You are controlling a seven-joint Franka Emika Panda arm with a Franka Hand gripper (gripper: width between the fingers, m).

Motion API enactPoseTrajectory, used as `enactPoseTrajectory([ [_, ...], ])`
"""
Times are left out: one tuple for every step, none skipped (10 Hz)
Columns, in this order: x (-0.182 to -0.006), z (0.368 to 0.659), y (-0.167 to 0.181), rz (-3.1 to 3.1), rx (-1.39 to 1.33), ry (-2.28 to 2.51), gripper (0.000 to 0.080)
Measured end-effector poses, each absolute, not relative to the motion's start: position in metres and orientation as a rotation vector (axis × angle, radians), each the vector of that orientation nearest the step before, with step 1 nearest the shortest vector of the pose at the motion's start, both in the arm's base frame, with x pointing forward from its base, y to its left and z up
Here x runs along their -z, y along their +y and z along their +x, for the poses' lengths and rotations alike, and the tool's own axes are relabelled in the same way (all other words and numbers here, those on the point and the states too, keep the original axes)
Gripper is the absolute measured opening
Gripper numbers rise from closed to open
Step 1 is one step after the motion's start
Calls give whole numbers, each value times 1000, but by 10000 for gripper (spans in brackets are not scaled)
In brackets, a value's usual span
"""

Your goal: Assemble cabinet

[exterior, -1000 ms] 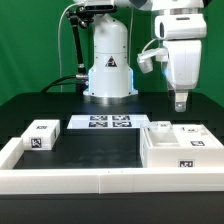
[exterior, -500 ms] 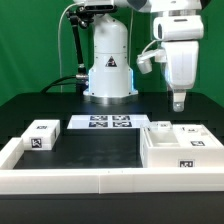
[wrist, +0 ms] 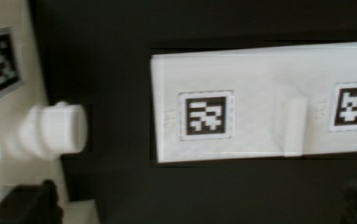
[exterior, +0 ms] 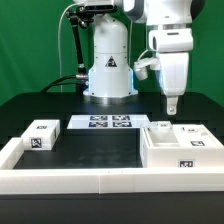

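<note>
A single robot arm holds its hand (exterior: 172, 106) in the air above a black tabletop (exterior: 100, 152). The hand points straight down, its two fingers (wrist: 24, 205) spread wide with nothing between them.

The cabinet (exterior: 180, 150), a white box body with tagged white pieces resting on it, sits almost directly below the hand, with most of its bulk lying a little toward the exterior view's right. There is clear air between the fingertips and the parts. The body's long axis runs across the exterior view.

In the wrist view, a flat white panel (wrist: 246, 105) with two tags lies under the hand. Its long axis appears to run along the line joining the two fingers, though the picture is soft. A round knob (wrist: 50, 130) on a neighbouring white piece sits just beside the panel.

The coming move probably calls for a straight descent, perhaps with a turn of the wrist so the fingers span the panel's short side.

A small block (exterior: 40, 135) sits well away from the hand toward the exterior view's left, beyond the marker board's left edge.
</note>
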State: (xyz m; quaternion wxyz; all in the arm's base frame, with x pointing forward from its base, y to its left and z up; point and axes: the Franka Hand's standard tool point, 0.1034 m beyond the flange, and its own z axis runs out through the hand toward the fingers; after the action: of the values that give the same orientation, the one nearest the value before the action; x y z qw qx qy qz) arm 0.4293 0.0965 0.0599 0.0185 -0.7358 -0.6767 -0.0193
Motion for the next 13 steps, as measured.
enactPoseTrajectory([
  [-54, 423, 97, -2286, 46, -2084, 796],
  [-47, 419, 98, -2286, 36, -2068, 796],
  [-44, 418, 100, -2287, 37, -2060, 796],
  [-41, 416, 101, -2283, 31, -2056, 796],
  [-37, 414, 101, -2280, 27, -2050, 796],
  [-31, 412, 99, -2277, 20, -2041, 796],
  [-25, 410, 97, -2281, 17, -2025, 796],
  [-22, 408, 96, -2280, 11, -2017, 796],
  [-21, 407, 97, -2280, 9, -2014, 796],
  [-18, 406, 99, -2279, 16, -2013, 796],
  [-16, 405, 100, -2276, 16, -2011, 796],
  [-14, 404, 100, -2274, 11, -2008, 796],
  [-13, 403, 100, -2273, 12, -2006, 670],
])
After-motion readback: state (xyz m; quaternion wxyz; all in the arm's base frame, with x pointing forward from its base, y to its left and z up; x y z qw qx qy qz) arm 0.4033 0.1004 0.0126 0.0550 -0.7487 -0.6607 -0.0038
